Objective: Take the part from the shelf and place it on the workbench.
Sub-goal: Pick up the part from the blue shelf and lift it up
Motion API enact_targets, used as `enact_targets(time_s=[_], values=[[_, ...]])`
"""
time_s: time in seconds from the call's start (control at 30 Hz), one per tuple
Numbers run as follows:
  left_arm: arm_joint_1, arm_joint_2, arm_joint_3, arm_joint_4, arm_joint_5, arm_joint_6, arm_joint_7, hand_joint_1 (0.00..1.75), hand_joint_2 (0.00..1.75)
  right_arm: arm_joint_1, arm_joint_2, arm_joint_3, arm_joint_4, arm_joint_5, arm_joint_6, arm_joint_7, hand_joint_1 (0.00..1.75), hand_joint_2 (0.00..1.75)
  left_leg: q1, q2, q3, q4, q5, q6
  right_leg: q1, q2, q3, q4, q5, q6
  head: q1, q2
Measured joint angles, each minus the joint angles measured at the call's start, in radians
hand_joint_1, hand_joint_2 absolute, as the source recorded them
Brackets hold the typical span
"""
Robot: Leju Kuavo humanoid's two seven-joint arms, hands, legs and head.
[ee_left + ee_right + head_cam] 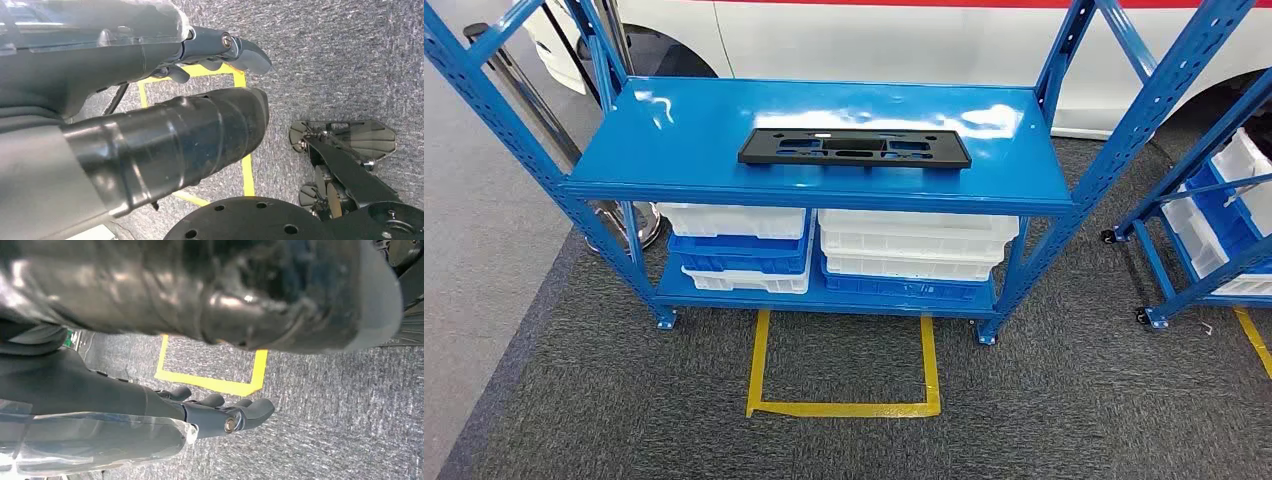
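Both hands hanging empty over carpet, left hand (220, 55) and right hand (220, 412) with fingers loosely apart. Part (855, 148) lying on shelf (674, 140), well ahead; reaching level, gripping both long edges.

A flat black plastic part (854, 148), long and rectangular with cut-out openings, lies flat on the blue shelf's (674, 140) glossy top, near its front edge.

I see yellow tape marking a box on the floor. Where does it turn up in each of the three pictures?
Head view: yellow tape outline on the grey carpet in front of the blue shelf.
Left wrist view: tape behind the left hand.
Right wrist view: tape beyond the right hand.
Shared landmark: the grey carpet.
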Motion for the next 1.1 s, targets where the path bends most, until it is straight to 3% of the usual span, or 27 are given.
enact_targets(time_s=[0.27, 0.37, 0.4, 0.5, 0.63, 0.7, 0.77, 0.83, 0.9, 0.97, 1.1], values=[[0.0, 0.0, 0.0, 0.0, 0.0, 0.0, 0.0, 0.0, 0.0, 0.0, 0.0, 0.0, 0.0, 0.0, 0.0, 0.0, 0.0, 0.0, 0.0, 0.0, 0.0, 0.0, 0.0, 0.0, 0.0, 0.0, 0.0, 0.0, 0.0, 0.0, 0.0, 0.0], [0.0, 0.0, 0.0, 0.0, 0.0, 0.0, 0.0, 0.0, 1.31, 0.0, 0.0, 0.0, 0.0, 0.0, 0.0, 0.0, 0.0, 0.0, 0.0, 0.0, 0.0, 0.0, 0.0, 0.0, 0.0, 0.0, 0.0, 0.0, 0.0, 0.0, 0.0, 0.0], [0.0, 0.0, 0.0, 0.0, 0.0, 0.0, 0.0, 0.0, 1.75, 0.0, 0.0, 0.0, 0.0, 0.0, 0.0, 0.0, 0.0, 0.44, 0.0, 0.0, 0.0, 0.0, 0.0, 0.0, 0.0, 0.0, 0.0, 0.0, 0.0, 0.0, 0.0, 0.0], [0.0, 0.0, 0.0, 0.0, 0.0, 0.0, 0.0, 0.0, 1.75, 0.0, 0.0, 0.0, 0.0, 0.0, 0.0, 0.0, 0.0, 1.75, 0.0, 0.0, 0.0, 0.0, 0.0, 0.0, 0.0, 0.0, 0.0, 0.0, 0.0, 0.0, 0.0, 0.0], [-0.01, -0.004, 0.011, 0.006, -0.003, 0.001, 0.0, 0.0, 1.75, -0.016, 0.0, -0.011, 0.004, 0.002, -0.001, 0.001, 0.0, 1.75, 0.0, 0.0, 0.0, 0.0, 0.0, 0.0, 0.0, 0.0, 0.0, 0.0, 0.0, 0.0, 0.0, 0.0], [-0.048, -0.022, 0.068, 0.045, -0.06, 0.019, -0.002, 0.0, 0.87, -0.065, 0.007, -0.075, 0.035, 0.056, -0.035, 0.024, 0.0, 0.87, 0.0, 0.0, 0.0, 0.001, 0.001, 0.0, 0.0, 0.0, -0.002, 0.0, 0.002, 0.0, 0.0, 0.0], [-0.096, -0.047, 0.159, 0.095, -0.273, 0.063, -0.016, 0.0, 0.0, -0.122, 0.028, -0.239, 0.077, 0.241, -0.123, 0.066, 0.0, 0.0, -0.001, 0.0, 0.0, 0.001, 0.002, 0.0, -0.001, 0.0, -0.002, 0.0, 0.003, 0.0, 0.0, 0.0], [-0.129, -0.064, 0.226, 0.124, -0.566, 0.095, -0.031, 0.0, 0.0, -0.167, 0.057, -0.48, 0.102, 0.445, -0.196, 0.09, 0.0, 0.0, -0.001, 0.0, 0.002, 0.001, 0.002, 0.001, -0.001, 0.0, 0.001, 0.0, 0.003, 0.0, 0.0, 0.0], [-0.152, -0.075, 0.263, 0.147, -0.748, 0.102, -0.036, 0.0, 0.0, -0.2, 0.08, -0.709, 0.118, 0.505, -0.221, 0.083, 0.0, 0.0, -0.001, 0.0, 0.004, 0.001, 0.002, 0.001, -0.001, -0.001, 0.003, 0.0, 0.002, 0.001, 0.0, 0.0], [-0.165, -0.084, 0.296, 0.163, -0.757, 0.109, -0.032, 0.0, 0.0, -0.214, 0.102, -0.878, 0.126, 0.466, -0.21, 0.035, 0.0, 0.0, 0.0, 0.0, 0.004, 0.001, 0.002, 0.001, 0.0, -0.001, 0.004, 0.0, 0.002, 0.001, 0.0, 0.0], [-0.169, -0.1, 0.365, 0.182, -0.662, 0.134, -0.025, 0.0, 0.0, -0.213, 0.155, -1.094, 0.123, 0.345, -0.096, -0.135, 0.0, 0.0, 0.0, 0.0, 0.005, 0.001, 0.001, 0.001, 0.001, 0.0, 0.001, 0.0, 0.001, 0.0, 0.0, 0.0]])
